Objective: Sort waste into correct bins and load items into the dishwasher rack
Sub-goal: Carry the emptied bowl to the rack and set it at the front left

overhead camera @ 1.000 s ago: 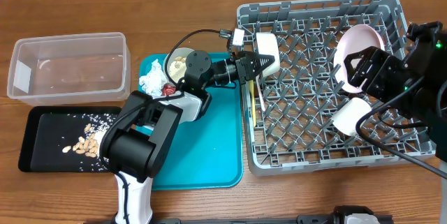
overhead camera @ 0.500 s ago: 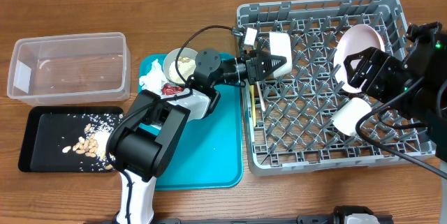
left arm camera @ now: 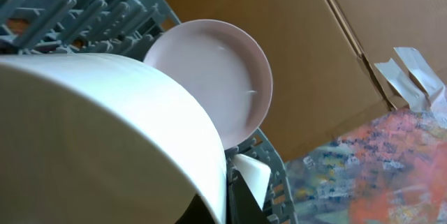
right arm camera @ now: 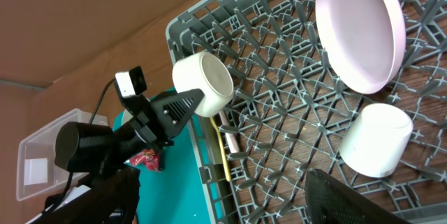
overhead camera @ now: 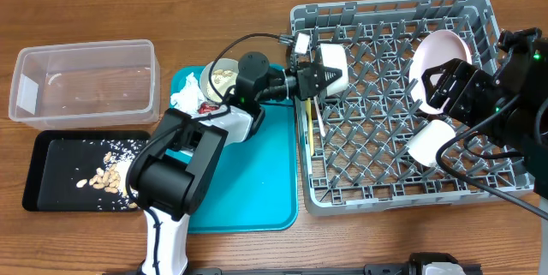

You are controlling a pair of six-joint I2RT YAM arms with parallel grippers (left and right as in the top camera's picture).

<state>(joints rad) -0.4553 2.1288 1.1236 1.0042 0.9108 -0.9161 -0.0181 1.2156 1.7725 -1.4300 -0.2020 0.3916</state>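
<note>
Wood table (overhead camera: 257,1), grey lattice rack (overhead camera: 394,202), round cup (overhead camera: 332,56)

The rack (overhead camera: 385,6) is on the right, the flat tray (overhead camera: 257,172) just left of it, and at far left the tub (overhead camera: 86,46) is behind the shallow tray (overhead camera: 51,151). In the rack a plate (overhead camera: 441,56) stands behind a cup (overhead camera: 428,142), seemingly on its side.

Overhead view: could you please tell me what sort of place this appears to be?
Probably a lab bench staged for kitchen clean-up: a wooden table, a grey dishwasher rack, and a clear tub beside a black tray.
</note>
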